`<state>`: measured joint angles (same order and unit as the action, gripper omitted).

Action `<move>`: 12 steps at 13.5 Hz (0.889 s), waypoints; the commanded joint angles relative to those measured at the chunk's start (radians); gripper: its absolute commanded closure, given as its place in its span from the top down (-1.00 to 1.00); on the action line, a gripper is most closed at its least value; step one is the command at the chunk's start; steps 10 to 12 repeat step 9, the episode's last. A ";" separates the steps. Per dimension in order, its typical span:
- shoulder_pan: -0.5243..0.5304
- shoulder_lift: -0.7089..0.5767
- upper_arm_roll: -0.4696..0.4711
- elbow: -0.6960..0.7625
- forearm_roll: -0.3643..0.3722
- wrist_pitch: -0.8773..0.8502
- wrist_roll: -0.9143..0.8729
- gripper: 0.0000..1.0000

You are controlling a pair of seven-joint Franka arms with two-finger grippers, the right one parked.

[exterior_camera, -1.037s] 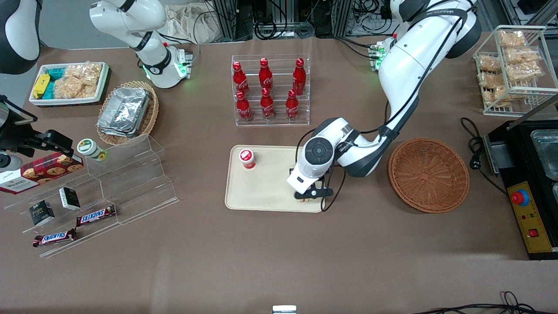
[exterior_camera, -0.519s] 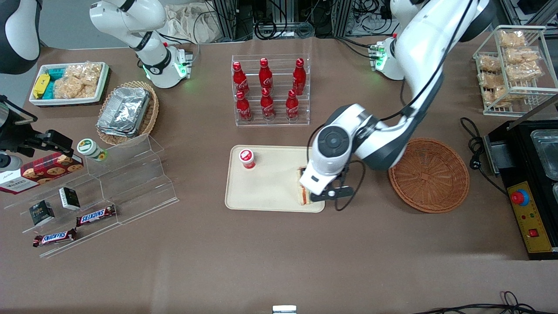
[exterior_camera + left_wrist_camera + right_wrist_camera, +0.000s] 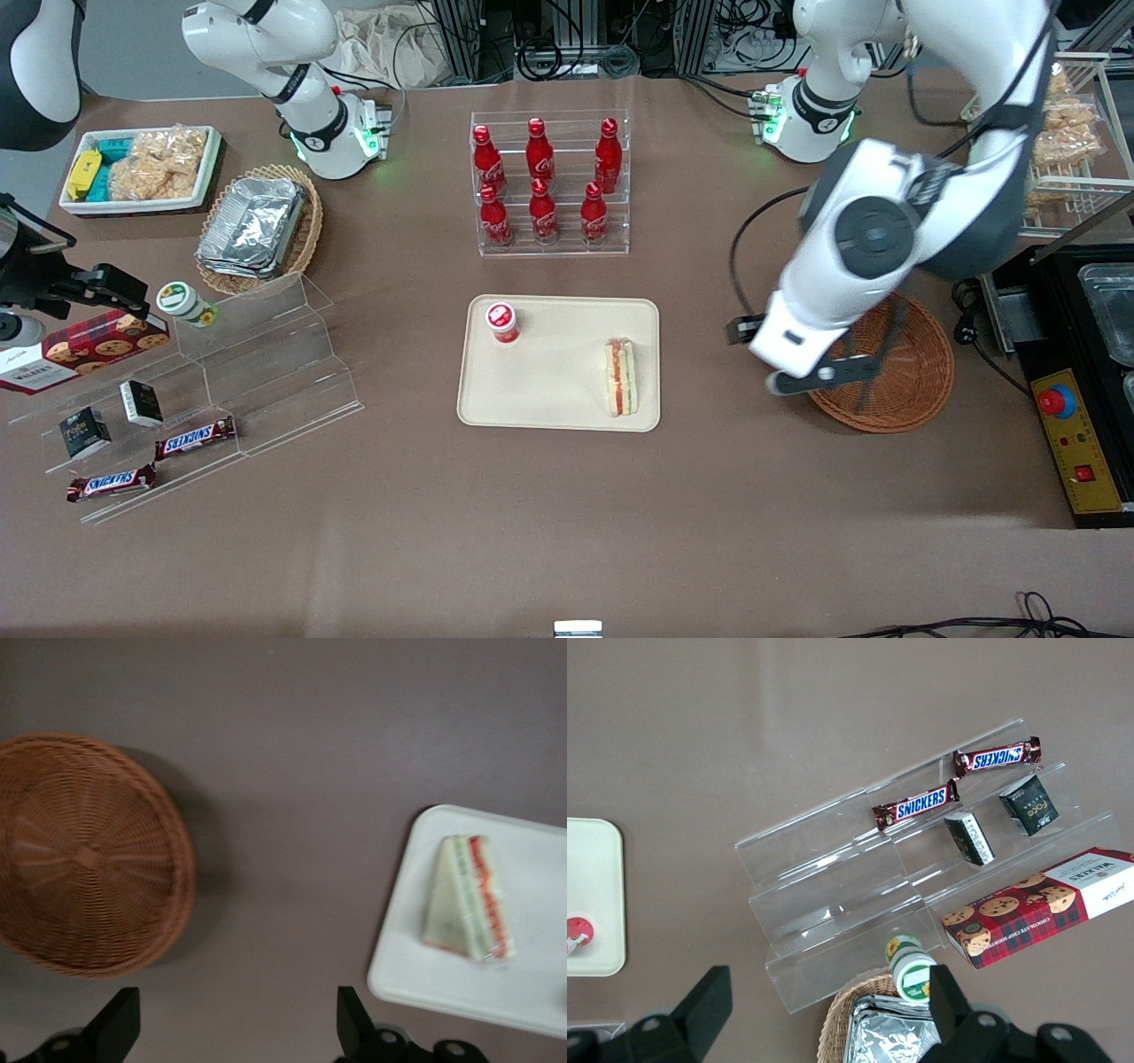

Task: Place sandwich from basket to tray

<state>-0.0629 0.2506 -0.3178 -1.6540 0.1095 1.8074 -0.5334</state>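
— Since the earlier frames the gripper (image 3: 802,377) has left the tray (image 3: 549,399) and risen; it now hangs at the right of centre in the front view, over the basket's (image 3: 895,390) rim on the tray side.

— And the sandwich (image 3: 621,377)?

— Half a second ago the wrist still covered it. Now it lies in the open on the tray, near the edge closest to the basket, with the red, orange and green filling showing. The wrist camera shows the sandwich (image 3: 469,899) flat on the tray (image 3: 416,966) too.

— Is the gripper holding anything?

— Nothing. In the wrist view its two fingers (image 3: 115,1023) stand wide apart, with bare brown table between them.

— What do the containers hold?

— Nothing shows in the basket (image 3: 84,855) but its weave, in either view. The tray carries the sandwich and a small red-capped bottle (image 3: 502,322) at its upper left corner, well apart from the sandwich. A clear rack (image 3: 549,182), upper centre of the front view, holds six red cola bottles (image 3: 542,215).
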 commanded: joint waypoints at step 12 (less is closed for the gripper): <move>0.000 -0.160 0.258 -0.022 -0.093 -0.126 0.512 1.00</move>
